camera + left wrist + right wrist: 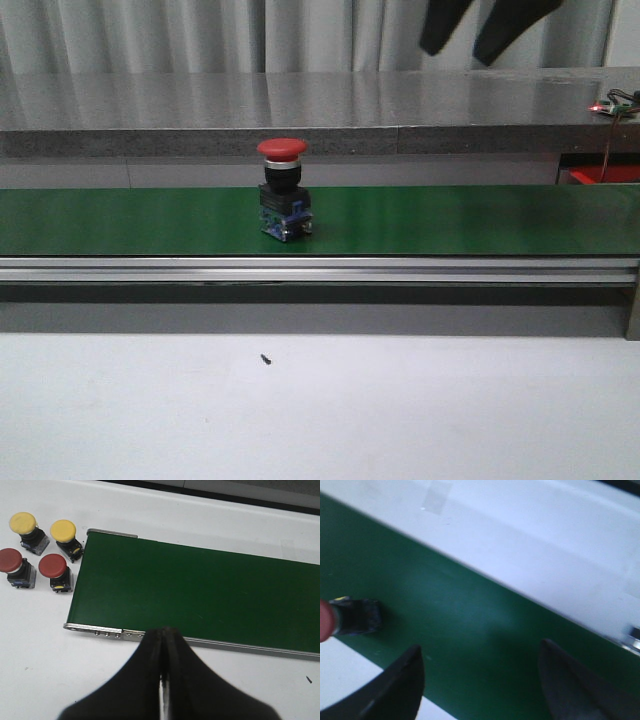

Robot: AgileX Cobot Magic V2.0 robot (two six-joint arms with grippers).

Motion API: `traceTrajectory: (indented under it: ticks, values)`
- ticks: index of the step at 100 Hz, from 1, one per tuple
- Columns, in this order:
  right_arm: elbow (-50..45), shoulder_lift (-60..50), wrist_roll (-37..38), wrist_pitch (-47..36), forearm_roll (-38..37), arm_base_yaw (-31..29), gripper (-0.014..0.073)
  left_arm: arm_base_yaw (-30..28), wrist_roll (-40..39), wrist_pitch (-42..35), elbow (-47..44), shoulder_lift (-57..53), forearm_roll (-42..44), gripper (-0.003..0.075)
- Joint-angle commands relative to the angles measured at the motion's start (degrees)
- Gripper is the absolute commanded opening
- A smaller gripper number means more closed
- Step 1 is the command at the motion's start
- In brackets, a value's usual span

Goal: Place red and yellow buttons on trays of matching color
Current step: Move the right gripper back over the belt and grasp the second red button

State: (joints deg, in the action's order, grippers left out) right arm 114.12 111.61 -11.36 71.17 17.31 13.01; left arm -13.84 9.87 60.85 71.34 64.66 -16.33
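Currently we see a red push button (283,190) standing upright on the green conveyor belt (450,220), near the belt's front edge. Our right gripper (480,680) hangs spread wide above the belt, touching nothing. Our left gripper (164,645) has its fingers pressed together over the belt's aluminium edge rail (95,628), while two yellow buttons (63,530) and two red buttons (52,566) stand just off the belt's end.

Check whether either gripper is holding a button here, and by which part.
Nothing is held. The left gripper is shut and empty; the right gripper is open above the belt, clear of the red button.
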Motion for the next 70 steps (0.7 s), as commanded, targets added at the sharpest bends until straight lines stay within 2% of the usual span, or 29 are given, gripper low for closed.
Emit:
traceTrajectory:
  ticks: [1,7,39,70]
  values:
    - [0.78,-3.64,-0.66,5.31,1.41,3.05,0.0595,0.28,0.17,-2.76,1.39,-1.40,-1.48,-0.0020]
    - [0.08,-3.64,-0.66,5.31,1.41,5.01,0.0621,0.28,0.17,-2.76,1.39,-1.40,-1.48,-0.0020]
    - [-1.30,-3.03,-0.61,5.25,1.48,11.85,0.0616,0.28,0.17,-2.76,1.39,-1.40,-1.48,-0.0020]
    - [-2.51,-1.72,-0.61,5.25,0.95,13.35,0.0616,0.28,0.17,-2.76,1.39,-1.40,-1.48,-0.0020]
